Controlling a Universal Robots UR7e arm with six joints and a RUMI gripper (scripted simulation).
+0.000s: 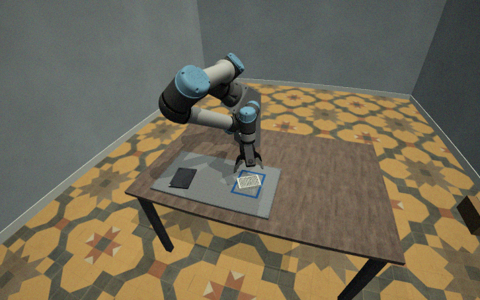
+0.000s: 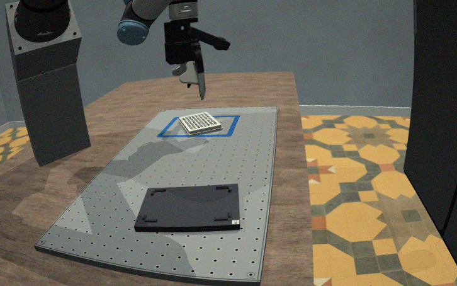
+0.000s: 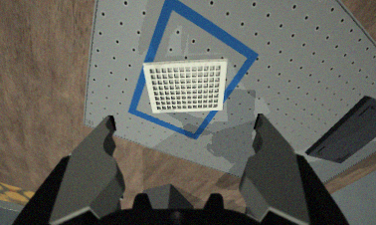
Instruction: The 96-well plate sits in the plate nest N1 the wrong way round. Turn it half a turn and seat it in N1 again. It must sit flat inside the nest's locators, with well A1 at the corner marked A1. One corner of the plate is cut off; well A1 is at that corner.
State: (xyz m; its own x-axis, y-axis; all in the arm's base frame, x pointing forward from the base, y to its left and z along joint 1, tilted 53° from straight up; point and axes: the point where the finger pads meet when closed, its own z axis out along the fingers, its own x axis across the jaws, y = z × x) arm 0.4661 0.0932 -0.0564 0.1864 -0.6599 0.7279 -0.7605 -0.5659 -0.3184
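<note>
Right now we have the gripper (image 2: pixel 190 79) hanging above the 96-well plate (image 2: pixel 200 123), jaws spread fully and holding nothing. The plate lies flat on the perforated baseplate (image 2: pixel 223 170) inside a blue-outlined rectangle (image 2: pixel 233 125), skewed against that outline, not squared to it. The dark plate nest N1 (image 2: pixel 189 207) stands well apart from the plate on the same baseplate and carries nothing.

As we judge it, the step in hand is lining up for a pick. To do it well, we should center over the plate, square the jaws to its two long sides so they close across the short dimension, and descend straight until the fingers reach below the rim.

In the wrist view the plate's long axis runs roughly left to right, nearly parallel to the line between the jaws, so a wrist turn looks due. We cannot make out the cut corner in any view.
</note>
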